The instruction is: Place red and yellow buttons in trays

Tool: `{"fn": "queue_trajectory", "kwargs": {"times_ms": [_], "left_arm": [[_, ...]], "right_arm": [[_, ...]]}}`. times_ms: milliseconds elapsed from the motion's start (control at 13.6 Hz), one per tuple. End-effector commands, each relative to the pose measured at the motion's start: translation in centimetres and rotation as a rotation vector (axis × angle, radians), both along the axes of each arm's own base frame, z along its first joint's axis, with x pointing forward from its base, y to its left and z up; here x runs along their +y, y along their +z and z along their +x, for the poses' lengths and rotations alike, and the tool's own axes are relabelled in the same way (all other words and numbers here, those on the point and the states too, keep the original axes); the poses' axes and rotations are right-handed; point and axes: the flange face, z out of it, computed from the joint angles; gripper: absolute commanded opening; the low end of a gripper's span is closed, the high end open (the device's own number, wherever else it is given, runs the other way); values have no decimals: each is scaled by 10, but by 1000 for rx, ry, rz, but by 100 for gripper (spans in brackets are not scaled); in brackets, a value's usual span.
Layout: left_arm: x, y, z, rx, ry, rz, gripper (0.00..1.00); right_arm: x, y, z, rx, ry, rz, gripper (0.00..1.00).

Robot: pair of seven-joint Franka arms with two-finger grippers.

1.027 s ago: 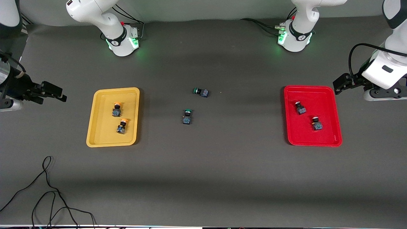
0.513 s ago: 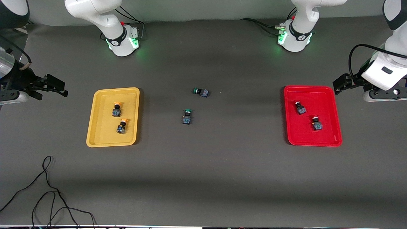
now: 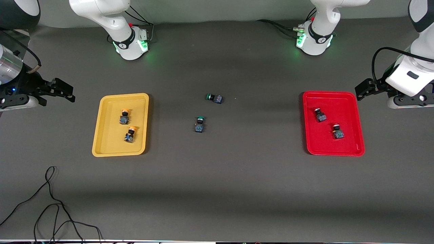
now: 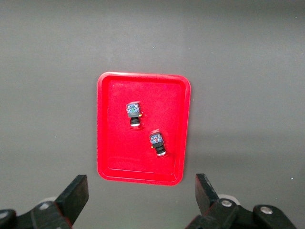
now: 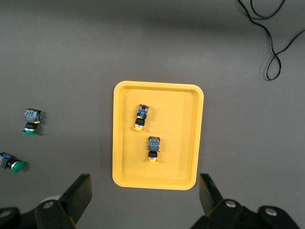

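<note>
You have both orange-yellow-capped push-button switches [image 3: 124,116] [image 3: 130,134] lying in the shallow yellow plastic tray [image 3: 105,139] with rounded corners, toward the right arm's end of the dark desk [image 3: 217,189]. Both red-capped switches [image 3: 319,115] [image 3: 337,131] lie in the matching red tray [image 3: 349,101] toward the left arm's end. Two green-capped switches [image 3: 214,98] [image 3: 199,124] sit apart on the desk's middle, between the trays. Your right gripper [image 3: 64,91] hangs with fingers spread and empty over the bare desk near that end's edge, beside the yellow tray. Your left gripper [image 3: 364,88] hangs likewise spread and empty, just off the red tray's corner. A loose black cable [image 3: 51,203] lies at the desk's near corner.
</note>
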Motion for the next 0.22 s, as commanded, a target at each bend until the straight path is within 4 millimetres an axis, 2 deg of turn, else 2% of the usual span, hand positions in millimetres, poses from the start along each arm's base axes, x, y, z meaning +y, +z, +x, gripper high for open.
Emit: {"fn": "queue_trajectory", "kwargs": {"times_ms": [0, 147], "left_arm": [[1, 5, 2, 12, -13, 2, 100], [1, 3, 3, 16, -14, 4, 100]], "right_arm": [[2, 1, -5, -1, -32, -8, 100], [2, 2, -5, 0, -36, 6, 100]]}}
